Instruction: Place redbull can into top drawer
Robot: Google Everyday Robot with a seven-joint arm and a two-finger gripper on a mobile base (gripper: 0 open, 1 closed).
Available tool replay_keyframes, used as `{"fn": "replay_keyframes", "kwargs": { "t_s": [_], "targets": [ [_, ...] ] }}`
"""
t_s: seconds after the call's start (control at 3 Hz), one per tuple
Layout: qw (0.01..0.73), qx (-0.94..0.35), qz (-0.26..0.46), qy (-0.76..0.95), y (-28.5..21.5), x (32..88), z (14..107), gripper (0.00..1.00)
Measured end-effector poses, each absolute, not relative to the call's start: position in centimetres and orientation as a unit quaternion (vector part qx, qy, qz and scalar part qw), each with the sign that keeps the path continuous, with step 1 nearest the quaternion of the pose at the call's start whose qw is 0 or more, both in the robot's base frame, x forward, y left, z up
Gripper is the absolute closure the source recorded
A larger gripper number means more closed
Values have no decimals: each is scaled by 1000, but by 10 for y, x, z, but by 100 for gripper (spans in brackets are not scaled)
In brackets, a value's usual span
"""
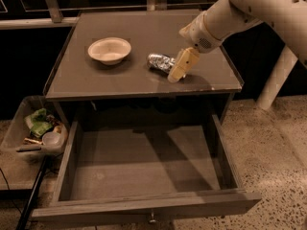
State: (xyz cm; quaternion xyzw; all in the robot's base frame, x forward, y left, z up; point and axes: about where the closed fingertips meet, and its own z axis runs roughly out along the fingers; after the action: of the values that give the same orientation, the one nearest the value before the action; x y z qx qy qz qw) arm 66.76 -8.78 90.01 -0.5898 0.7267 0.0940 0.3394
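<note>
The redbull can (160,61) lies on its side on the cabinet top (144,30), right of the off-white bowl (110,50). My gripper (178,68) hangs from the white arm coming in from the upper right and sits over the can's right part, with its tip low near the cabinet top and touching or almost touching the can's right end. The top drawer (96,176) is pulled fully open below the cabinet top; its flat bottom is bare and its small knob (152,219) shows on the front.
A clear plastic bin (33,131) with trash stands on the floor to the left of the drawer. A white post (276,75) stands at the right. A speckled floor lies to the right of the drawer.
</note>
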Motion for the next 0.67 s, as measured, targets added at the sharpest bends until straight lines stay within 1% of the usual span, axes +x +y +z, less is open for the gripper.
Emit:
{"fn": "replay_keyframes", "kwargs": {
  "t_s": [0.67],
  "targets": [
    [313,-578,83,749,-83,691,867,0]
  ]
}}
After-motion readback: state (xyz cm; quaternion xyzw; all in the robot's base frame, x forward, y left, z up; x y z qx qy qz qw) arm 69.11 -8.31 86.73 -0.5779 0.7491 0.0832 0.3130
